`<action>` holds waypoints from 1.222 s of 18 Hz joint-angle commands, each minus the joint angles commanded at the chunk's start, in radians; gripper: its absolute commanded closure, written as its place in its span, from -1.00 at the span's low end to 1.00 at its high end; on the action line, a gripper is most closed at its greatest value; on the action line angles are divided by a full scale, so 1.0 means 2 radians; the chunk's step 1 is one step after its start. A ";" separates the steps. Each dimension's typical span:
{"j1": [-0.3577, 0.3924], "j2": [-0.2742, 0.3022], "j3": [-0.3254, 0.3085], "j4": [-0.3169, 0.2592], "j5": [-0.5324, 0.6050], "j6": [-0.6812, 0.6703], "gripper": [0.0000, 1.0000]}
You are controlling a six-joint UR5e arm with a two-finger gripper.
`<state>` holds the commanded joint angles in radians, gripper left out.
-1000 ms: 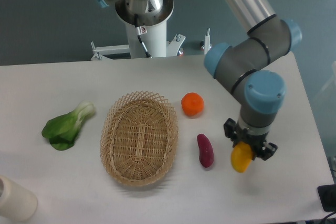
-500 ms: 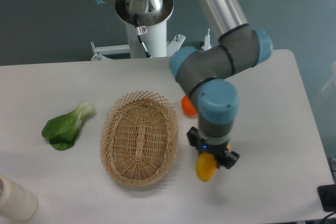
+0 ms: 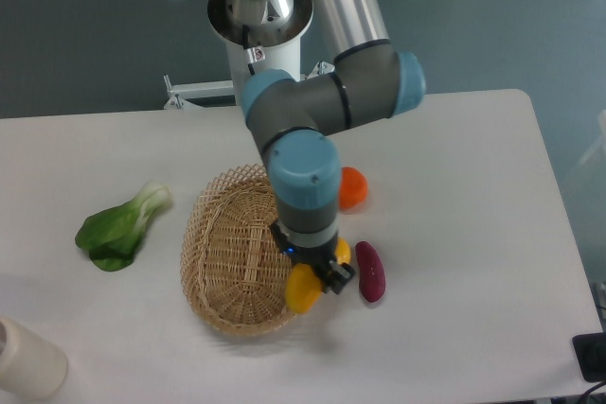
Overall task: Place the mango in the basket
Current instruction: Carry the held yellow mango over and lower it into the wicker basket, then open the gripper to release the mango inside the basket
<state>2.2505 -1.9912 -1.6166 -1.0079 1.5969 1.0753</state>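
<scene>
Mango: you see the mango [image 3: 303, 289] held off the worktop, over the right-hand rim of the basket; both its yellow-orange ends show, on either side of the hand
Hand: your hand [image 3: 313, 272] points downward and is pinching the mango between its two fingers; the wrist above it covers part of the basket's right side
Basket: the basket [image 3: 232, 253] lies in the middle of the worktop with its long axis running front to back; you can see nothing inside it
Purple vegetable: a dark purple-red oblong vegetable [image 3: 369, 272] lies just right of the hand, apart from the basket
Orange fruit: a round orange fruit [image 3: 352, 186] sits behind that vegetable, partly hidden by the arm
Greens: a leafy bok choy [image 3: 121, 227] lies well to the left of the basket
Worktop: the white worktop [image 3: 473, 196] carries all of these; a pale cylinder [image 3: 26, 361] stands at its front left corner
</scene>
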 joint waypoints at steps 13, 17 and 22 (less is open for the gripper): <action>-0.045 0.001 -0.048 0.021 0.005 0.008 -0.46; -0.043 0.002 -0.047 0.021 0.005 0.006 -1.00; -0.016 0.010 -0.045 0.019 0.004 0.008 -1.00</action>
<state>2.2179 -1.9712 -1.7074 -0.9695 1.6046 1.0922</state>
